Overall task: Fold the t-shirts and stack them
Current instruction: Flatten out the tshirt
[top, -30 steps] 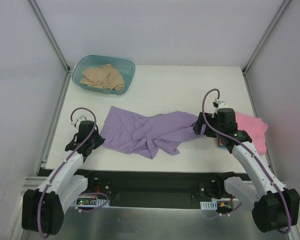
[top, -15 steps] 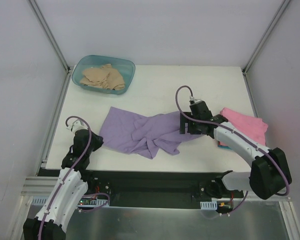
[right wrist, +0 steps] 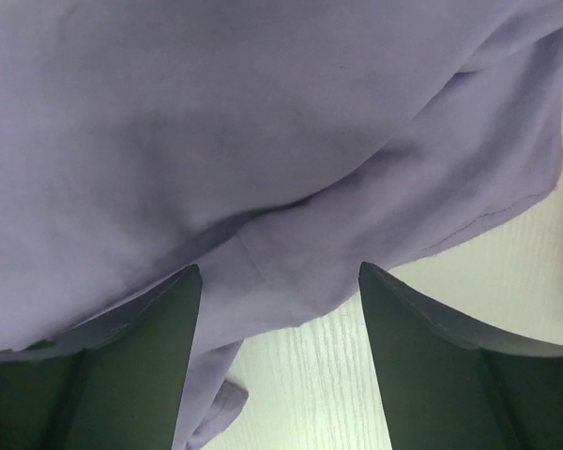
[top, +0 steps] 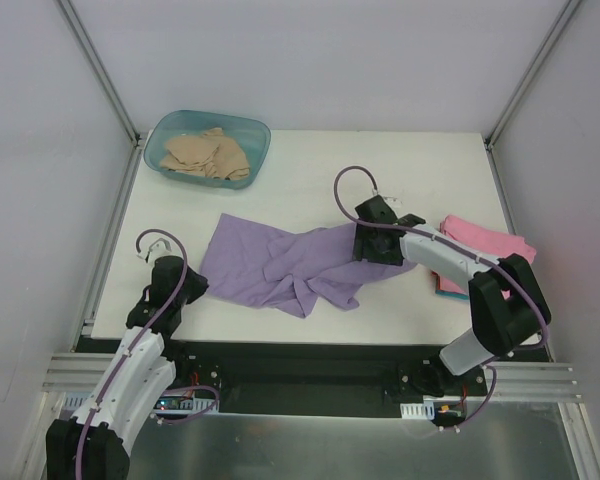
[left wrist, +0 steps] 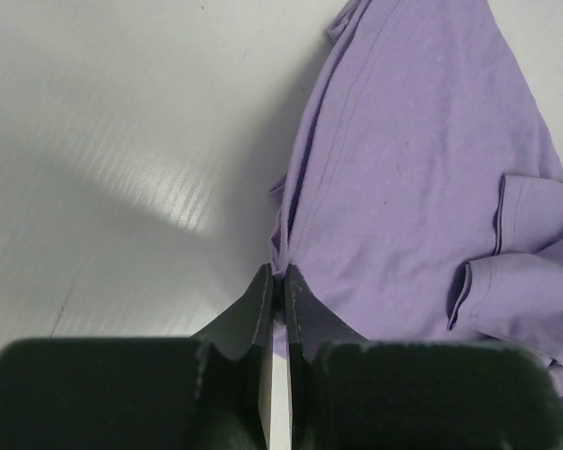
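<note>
The lavender t-shirt is spread in a rumpled heap across the middle of the white table, and it serves as the landmark for everything else. At its left edge the left gripper is seen with its two fingers pressed together; in the left wrist view a thin fold of the shirt's hem appears to be pinched at the very tips, though the contact is small and partly hidden. On the shirt's right portion the right gripper is held low with its fingers spread apart, purple cloth filling the gap between them in the right wrist view; nothing is clamped by them, and whether the tips touch the fabric cannot be told. To the right of the lavender shirt, beyond the right arm, the pink t-shirt is laid flat as a folded piece near the table's right side. Behind the lavender shirt and to its left, at the far left corner of the table, a teal tub is placed, and the tan t-shirt is bunched inside it. The lavender shirt is close to both the tub and the pink shirt.
</note>
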Tool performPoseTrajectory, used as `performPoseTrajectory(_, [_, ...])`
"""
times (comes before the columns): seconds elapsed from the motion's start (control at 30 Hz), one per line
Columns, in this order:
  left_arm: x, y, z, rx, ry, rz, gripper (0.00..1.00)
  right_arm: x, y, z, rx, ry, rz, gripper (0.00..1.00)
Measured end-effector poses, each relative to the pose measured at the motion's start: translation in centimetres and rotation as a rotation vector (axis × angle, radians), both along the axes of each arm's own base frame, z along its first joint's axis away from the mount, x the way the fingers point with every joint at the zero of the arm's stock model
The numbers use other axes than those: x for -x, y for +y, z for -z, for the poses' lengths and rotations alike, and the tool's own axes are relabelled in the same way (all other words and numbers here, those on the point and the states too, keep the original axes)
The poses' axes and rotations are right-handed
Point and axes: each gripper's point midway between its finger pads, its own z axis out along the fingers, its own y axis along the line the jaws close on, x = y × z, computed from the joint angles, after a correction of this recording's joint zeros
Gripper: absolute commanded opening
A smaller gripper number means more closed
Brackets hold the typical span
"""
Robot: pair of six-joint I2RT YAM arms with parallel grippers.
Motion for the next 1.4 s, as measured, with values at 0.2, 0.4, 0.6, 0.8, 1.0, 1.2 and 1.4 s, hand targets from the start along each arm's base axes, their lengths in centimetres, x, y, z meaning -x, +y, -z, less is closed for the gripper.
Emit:
performPoseTrajectory(0.2, [-0.1, 0.0, -0.1, 0.001, -0.006, 0.0, 0.0, -0.2, -1.0, 1.1, 0.059, 0.012, 0.053, 0.67])
performPoseTrajectory(0.4, [-0.1, 0.0, -0.1, 0.002, -0.008, 0.0, 0.0, -0.2, -1.3, 2.0, 0.085, 0.028, 0.069, 0.49])
performPoseTrajectory(0.6, [-0.1, 0.0, -0.1, 0.002, -0.008, 0.0, 0.0, -0.2, -1.5, 2.3, 0.093, 0.031, 0.084, 0.2])
performPoseTrajectory(0.8, [-0.2, 0.0, -0.2, 0.001, -0.012, -0.001, 0.0, -0.3, -2.1, 2.0, 0.12, 0.014, 0.095, 0.01])
performPoseTrajectory(1.0, [-0.5, 0.3, -1.2, -0.007, -0.042, -0.016, 0.0, 0.2, -4.3, -0.8, 0.161, -0.072, 0.13, 0.01])
performPoseTrajectory(1.2, [-2.5, 0.9, -6.6, -0.018, -0.155, -0.057, 0.0, 0.8, -8.3, -6.6, 0.181, -0.224, 0.194, 0.01])
performPoseTrajectory(1.4, [-3.8, 1.4, -15.8, 0.005, -0.35, -0.1, 0.0, 2.1, -13.2, -14.7, 0.144, -0.447, 0.283, 0.01])
